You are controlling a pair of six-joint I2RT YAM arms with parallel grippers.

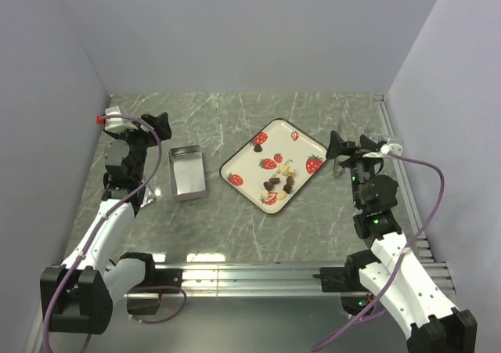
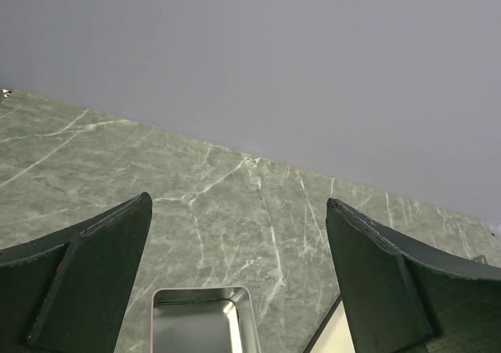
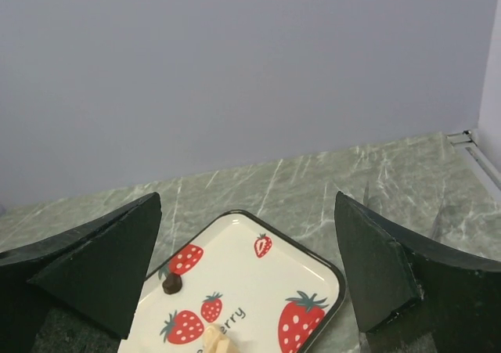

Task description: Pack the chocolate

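On the strawberry-print tray [image 1: 280, 138], mid-table, sits the chocolate [image 1: 280, 184] — most pcs bunched nr the tray's near corner, one dark pc apart toward the far side. Metal tin [image 1: 187, 172] lies just left of the tray, not touching. Left gripper [image 1: 156, 124] hangs nr the tin, right gripper [image 1: 339, 151] beside the tray's right edge — both w/ jaws spread wide, holding nothing.

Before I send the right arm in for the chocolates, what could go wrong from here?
1. The chocolates lie bunched toward the near corner of the tray; the open right gripper may scatter neighbours or catch the rim.
2. Dark pieces sit among printed strawberries, so a mispick seems possible.
3. The tin is narrow; a drop could miss.
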